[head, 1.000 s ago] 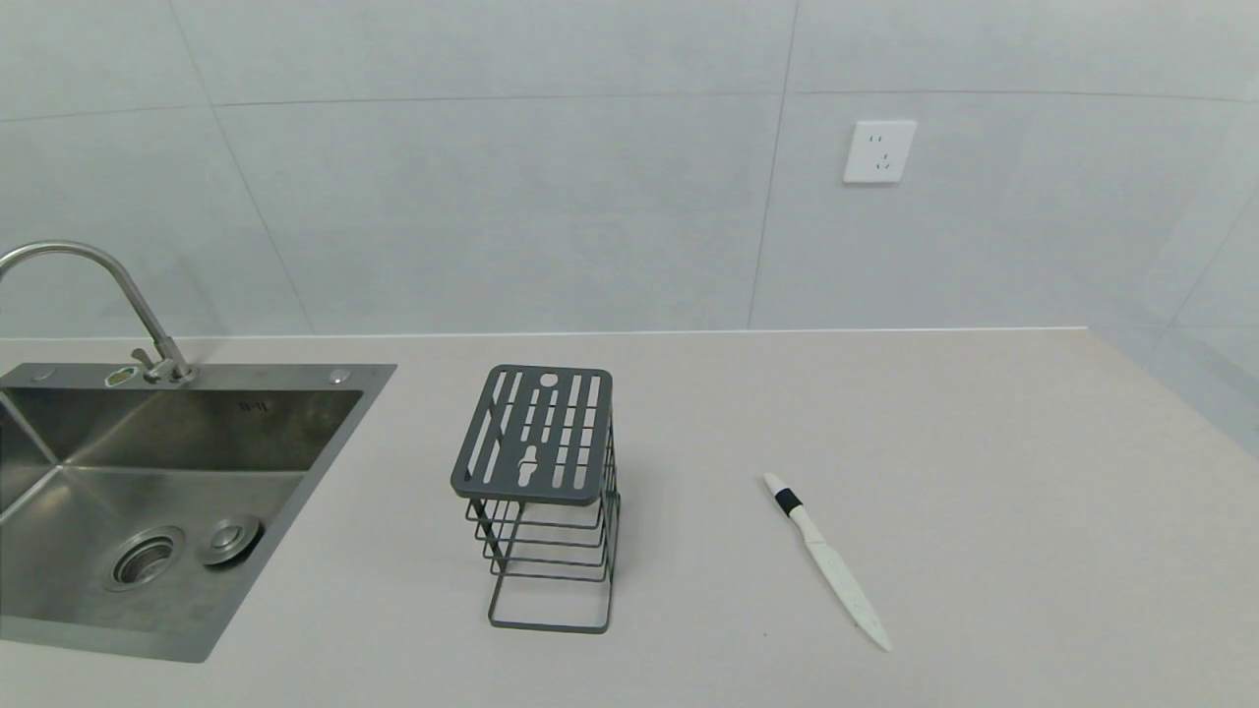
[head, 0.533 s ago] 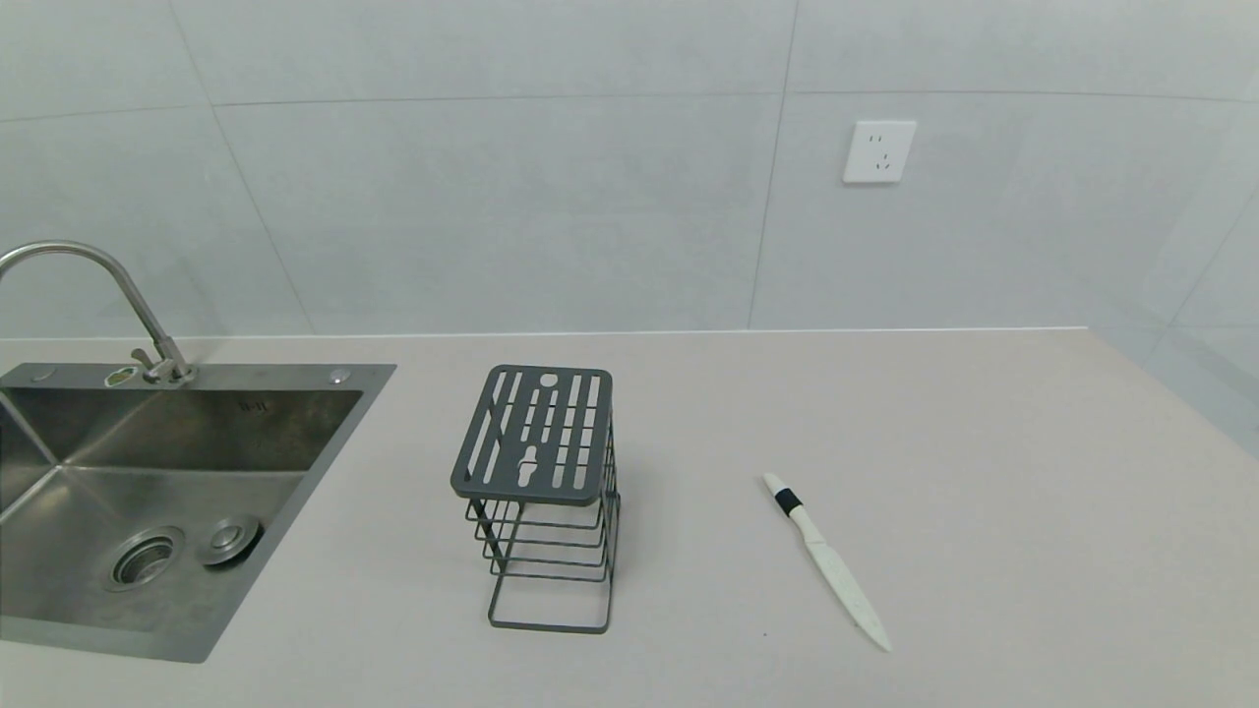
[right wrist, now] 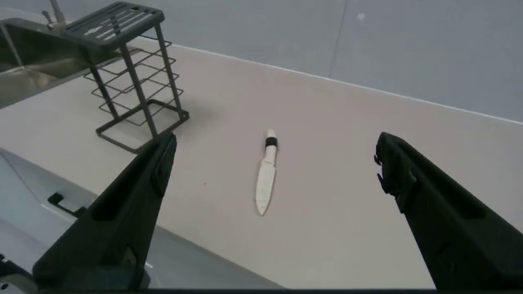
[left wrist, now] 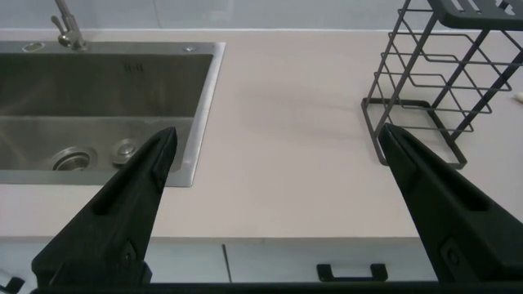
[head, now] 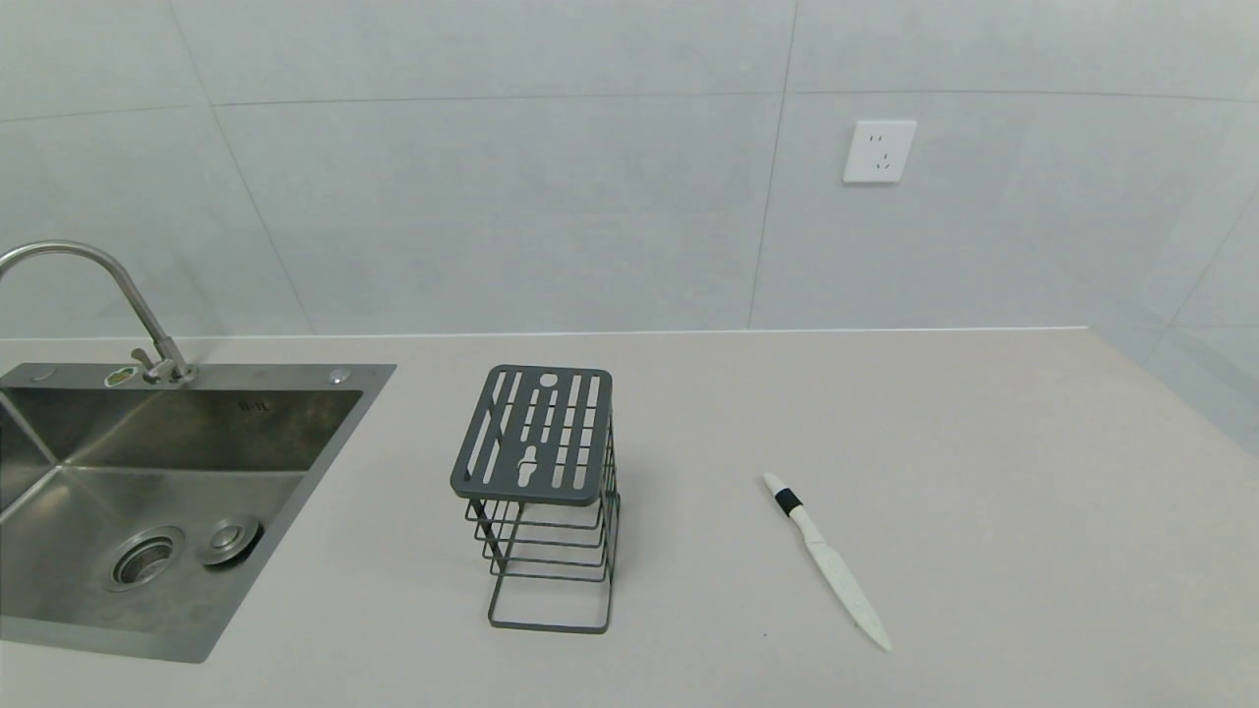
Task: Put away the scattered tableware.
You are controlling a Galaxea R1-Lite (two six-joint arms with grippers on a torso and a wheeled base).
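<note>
Knife [head: 826, 559]: lies flat on counter [head: 984, 472], right of rack [head: 536, 492], well apart from it; handle with black band toward far left, blade tip toward near right. Rack: stands upright, slotted top, between sink [head: 364, 388] on left and knife. Left gripper [left wrist: 278, 135]: spread wide, holds nothing, hangs by near counter edge between sink and rack. Right gripper [right wrist: 275, 145]: spread wide, holds nothing, hangs on near side of knife. Faucet [head: 98, 285] behind sink.

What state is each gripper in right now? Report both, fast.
Left gripper: open, holding nothing.
Right gripper: open, holding nothing.
</note>
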